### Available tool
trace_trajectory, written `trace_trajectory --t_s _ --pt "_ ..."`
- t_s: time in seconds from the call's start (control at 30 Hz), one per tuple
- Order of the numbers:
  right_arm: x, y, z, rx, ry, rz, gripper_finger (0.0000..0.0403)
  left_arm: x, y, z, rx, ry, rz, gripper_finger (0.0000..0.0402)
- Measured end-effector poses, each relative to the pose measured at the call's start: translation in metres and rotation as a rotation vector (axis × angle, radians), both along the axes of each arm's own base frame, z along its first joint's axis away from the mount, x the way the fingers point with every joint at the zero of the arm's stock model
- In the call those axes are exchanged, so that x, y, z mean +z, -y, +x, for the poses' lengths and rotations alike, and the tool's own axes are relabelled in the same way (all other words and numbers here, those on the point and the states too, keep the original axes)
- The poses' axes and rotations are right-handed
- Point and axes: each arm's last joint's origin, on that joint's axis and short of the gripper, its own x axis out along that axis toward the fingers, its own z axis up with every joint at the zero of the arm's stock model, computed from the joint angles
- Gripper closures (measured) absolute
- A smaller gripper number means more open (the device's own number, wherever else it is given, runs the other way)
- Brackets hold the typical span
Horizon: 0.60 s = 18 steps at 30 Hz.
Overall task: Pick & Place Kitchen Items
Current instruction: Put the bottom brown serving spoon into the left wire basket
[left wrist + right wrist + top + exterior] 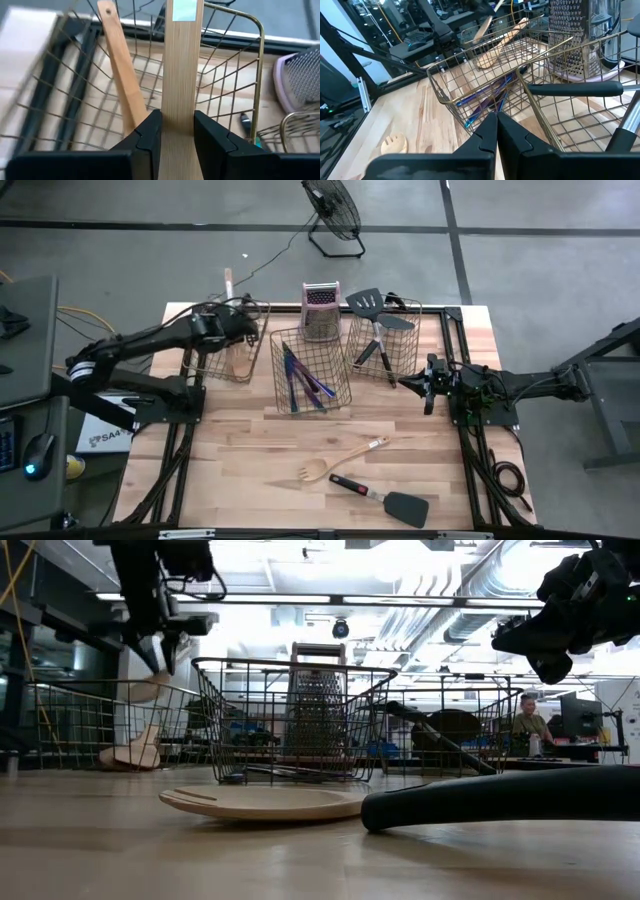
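Note:
My left gripper (240,330) hangs over the left wire basket (236,352), shut on a flat pale wooden utensil (183,75). Another wooden utensil (120,65) lies in that basket, its handle leaning on the rim. The middle basket (310,370) holds slim purple-blue cutlery (305,385). In the right basket (385,335) stand black spatulas (372,330). A wooden fork (340,460) and a black spatula (385,498) lie flat on the table's near part. My right gripper (412,383) waits shut, right of the baskets, touching nothing. My left gripper pinches the flat wooden utensil by its two narrow edges (165,120), one finger (150,132) on each side. The fingers slant down from the table's left, and the utensil runs across them over the basket. Its lower end (150,685) hangs at about the rim's height.
An upright metal box grater (320,310) stands behind the middle basket. Black frame rails (180,440) run along the table's left and right sides. A fan (333,210) stands on the floor beyond the far edge.

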Motion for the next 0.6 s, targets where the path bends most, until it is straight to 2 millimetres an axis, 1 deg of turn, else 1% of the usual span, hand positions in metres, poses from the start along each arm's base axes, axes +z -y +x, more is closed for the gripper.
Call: trace_trajectory --t_s 0.2,0.37,0.6 --pt "0.0 0.0 0.0 0.0 0.0 0.0 0.0401 -0.021 -0.006 -0.006 0.115 0.092 -0.017 0.0316" --pt "0.0 0.0 0.0 -0.001 0.0 0.0 0.0401 -0.031 -0.008 -0.008 0.155 0.125 -0.045 0.0316" --pt "0.0 0.0 0.0 0.0 0.0 0.0 0.0401 -0.043 -0.007 -0.012 0.198 0.114 -0.065 0.0316"
